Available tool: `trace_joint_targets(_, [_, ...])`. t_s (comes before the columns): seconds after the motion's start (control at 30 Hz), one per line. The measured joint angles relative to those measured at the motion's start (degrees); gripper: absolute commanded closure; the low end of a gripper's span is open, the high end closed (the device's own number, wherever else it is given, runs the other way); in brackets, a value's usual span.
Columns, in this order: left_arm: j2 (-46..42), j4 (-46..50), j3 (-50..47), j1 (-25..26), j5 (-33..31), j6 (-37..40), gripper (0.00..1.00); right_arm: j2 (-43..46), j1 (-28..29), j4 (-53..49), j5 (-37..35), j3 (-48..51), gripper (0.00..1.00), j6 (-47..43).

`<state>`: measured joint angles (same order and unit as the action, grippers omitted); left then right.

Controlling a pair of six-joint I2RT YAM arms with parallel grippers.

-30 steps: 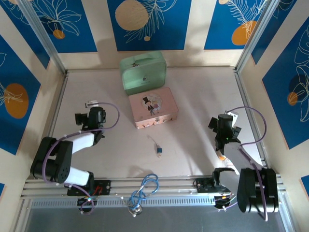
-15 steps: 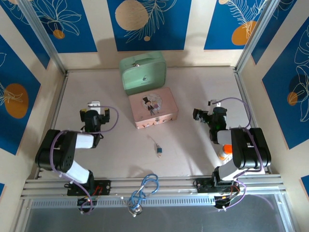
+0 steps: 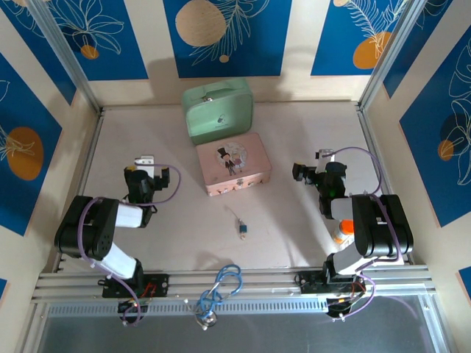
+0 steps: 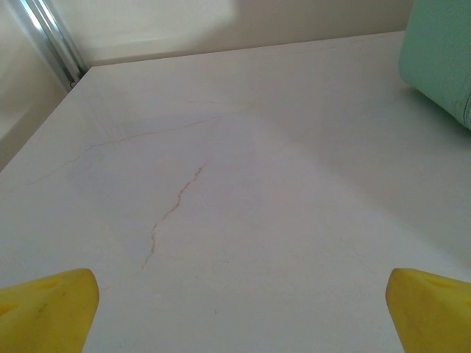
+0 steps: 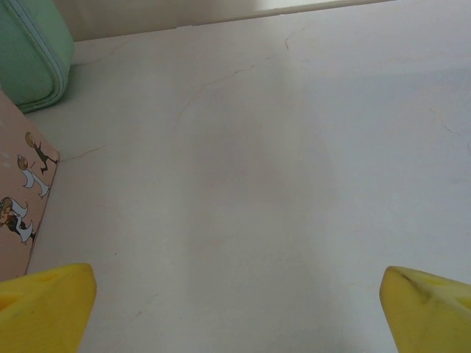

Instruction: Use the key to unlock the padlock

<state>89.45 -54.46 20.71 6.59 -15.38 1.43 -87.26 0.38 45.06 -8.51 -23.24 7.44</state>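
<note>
Yellow fingertips (image 4: 45,307): these belong to the left hand (image 3: 151,170). They sit at the two lower corners of its wrist view, spread as wide as they go, with only bare surface between them.
Right hand (image 3: 311,163): likewise fully spread and holding nothing. A corner of the pink box shows at the left edge of its wrist view.
Hands in the room: one stands left of the pink box (image 3: 233,163) and one right of it. Both point toward the far side, and both are well apart from the lock.
Padlock (image 3: 242,229): it lies on the surface (image 3: 309,228) nearer than the pink box, roughly between the two arms.
Silvery piece (image 3: 235,215): a thin bit of metal runs from the blue body toward the far left. It is too small to tell whether it is shackle, ring or key.
Green case (image 3: 218,112): it sits just beyond the pink box on the far side. I cannot tell whether the two touch.
Handling, as I judge it: the lock is tiny, light, hard and smooth. It is not fragile, but it would likely skate away if nudged.
Where to grip: pinch the blue body across its flat faces and leave the keyhole end free. The other hand should take the key by its broad end.
Risk: wide fingers on so small a thing could push it aside instead of catching it.
</note>
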Motion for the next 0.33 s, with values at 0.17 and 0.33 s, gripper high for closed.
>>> trace_joint_targets(0.17, [0.0, 0.0, 0.0, 0.0, 0.2, 0.0, 0.00, 0.0, 0.0, 0.0, 0.0, 0.0, 0.01, 0.0])
trace_joint_targets(0.33, [0.0, 0.0, 0.0, 0.0, 1.1, 0.2, 0.00, 0.0, -0.1, 0.0, 0.7, 0.0, 0.01, 0.0])
